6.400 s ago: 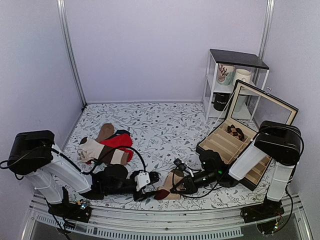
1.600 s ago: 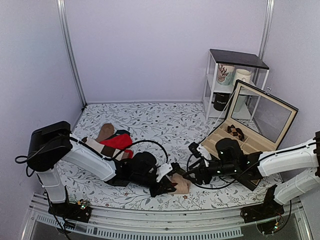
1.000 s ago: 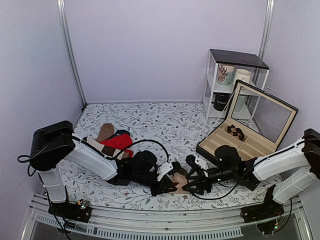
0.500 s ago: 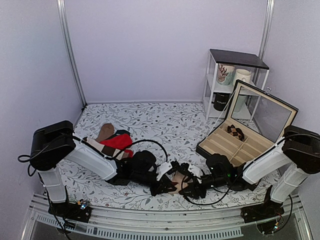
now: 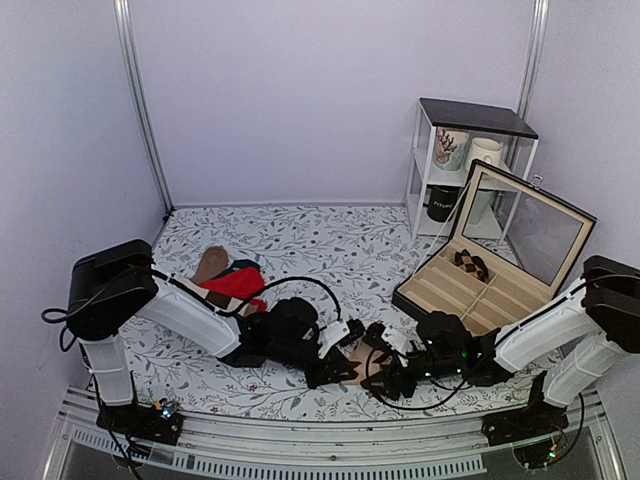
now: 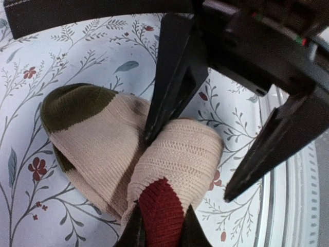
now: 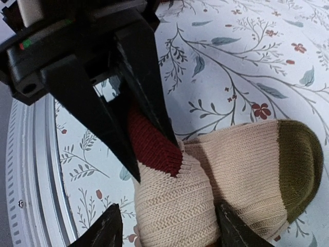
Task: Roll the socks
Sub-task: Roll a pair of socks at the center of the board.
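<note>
1. Lilac walls enclose a counter covered with a cloth printed with leaves and small flowers.
2. Location of the socks: on the cloth at the near edge of the counter, near its middle, between the two hands.
3. Condition of the socks: tan knit, bundled together. One part is folded into a thick ribbed roll carrying a dark red patch. The other part lies flat beside and partly under the roll and ends in an olive-green toe.
4. Left hand: pressed together on the dark red patch, pinching the socks at that end of the roll.
5. Right hand: spread, with the roll between its fingers. In the left wrist view, one finger points into the crease between the roll and the flat part. The other stands just beside the roll on the opposite side.
6. Both arms lie low over the counter and reach toward each other, hands nearly meeting at the socks.
7. Other items:
   - a pile of red and brown socks on the left of the counter, well apart from the hands;
   - a compartment box on the right, its glass lid raised;
   - a shelf in the far right corner holding mugs.
</note>
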